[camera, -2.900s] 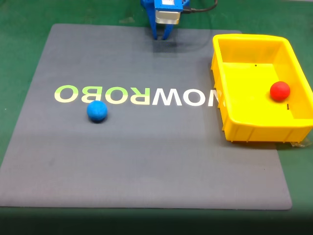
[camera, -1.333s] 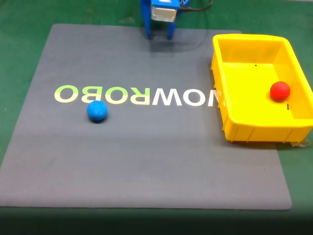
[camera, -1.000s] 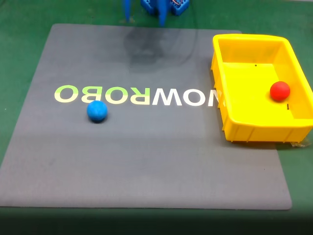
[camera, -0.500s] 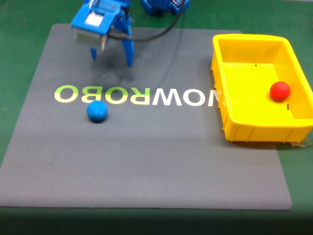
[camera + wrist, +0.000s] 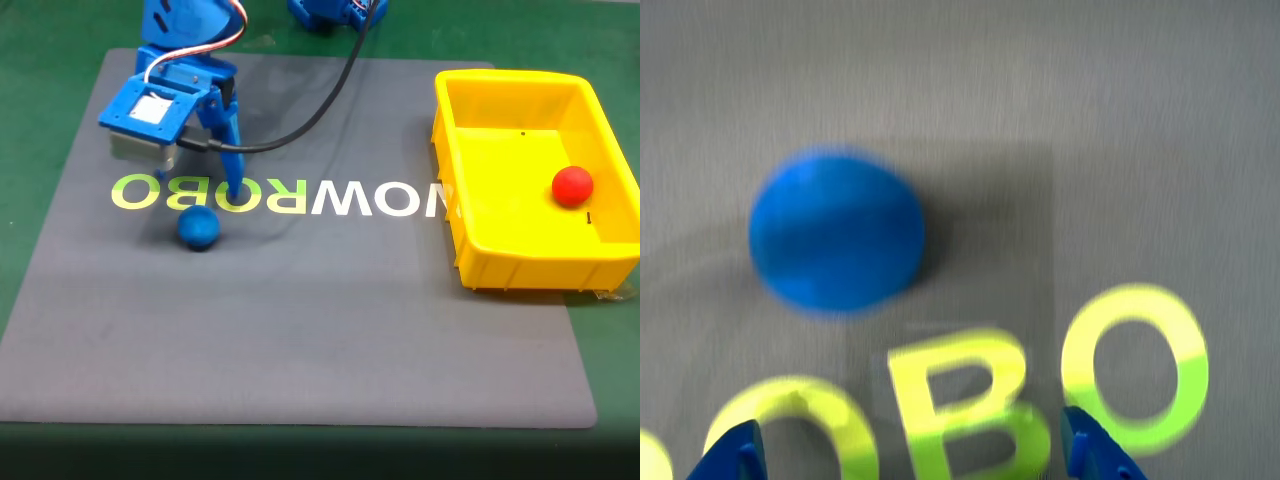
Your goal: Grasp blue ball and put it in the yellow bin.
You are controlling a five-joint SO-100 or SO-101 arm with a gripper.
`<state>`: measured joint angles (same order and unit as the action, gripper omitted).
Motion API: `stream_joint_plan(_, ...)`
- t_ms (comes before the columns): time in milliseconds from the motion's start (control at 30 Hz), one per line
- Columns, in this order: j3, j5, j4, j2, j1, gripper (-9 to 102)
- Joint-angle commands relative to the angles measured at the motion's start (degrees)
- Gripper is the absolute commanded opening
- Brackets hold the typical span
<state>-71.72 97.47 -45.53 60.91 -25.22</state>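
The small matte blue foam ball [image 5: 199,227] is seen resting on the dark grey rubber mat [image 5: 300,330], just below the yellow-green printed lettering [image 5: 200,194] in the fixed view, well apart from the bright yellow rectangular plastic bin [image 5: 470,245] at the mat's right edge. A small red ball [image 5: 572,186] already lies inside that bin. The blue two-finger pincer [image 5: 205,190] is held just above and behind the blue ball, tips pointed downward; this posture is judged to be a lining-up for a descent over the ball. In the wrist view the two blue fingertips [image 5: 735,457] are seen at the bottom corners, spread wide with nothing between them, so the pincer is released, its gap wider than the ball [image 5: 836,231] ahead of it. The ball sits left of the gap's centre there, so a small sideways correction is probably needed.

Compared with half a second earlier, the arm has been swung further down and toward the ball, from near the top of the mat to just above and behind it. The blue ball, red ball and bin are unmoved.
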Motion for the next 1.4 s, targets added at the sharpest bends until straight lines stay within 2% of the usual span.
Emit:
stream_joint_plan(0, 6.68, -1.23, 1.23, -0.97, 1.05, 34)
stream_joint_plan(467, 18.46, -4.22, 0.88, -10.11, 2.81, 33)
stream_joint_plan(1000, 25.14, -5.98, 0.88, -16.17, 4.39, 31)
stream_joint_plan(1133, 26.89, -6.94, 0.44, -17.31, 5.19, 22)
stream_joint_plan(1233, 27.6, -7.38, 0.35, -17.93, 5.45, 2)
stream_joint_plan(1367, 27.69, -7.12, -0.79, -18.02, 5.45, 0)
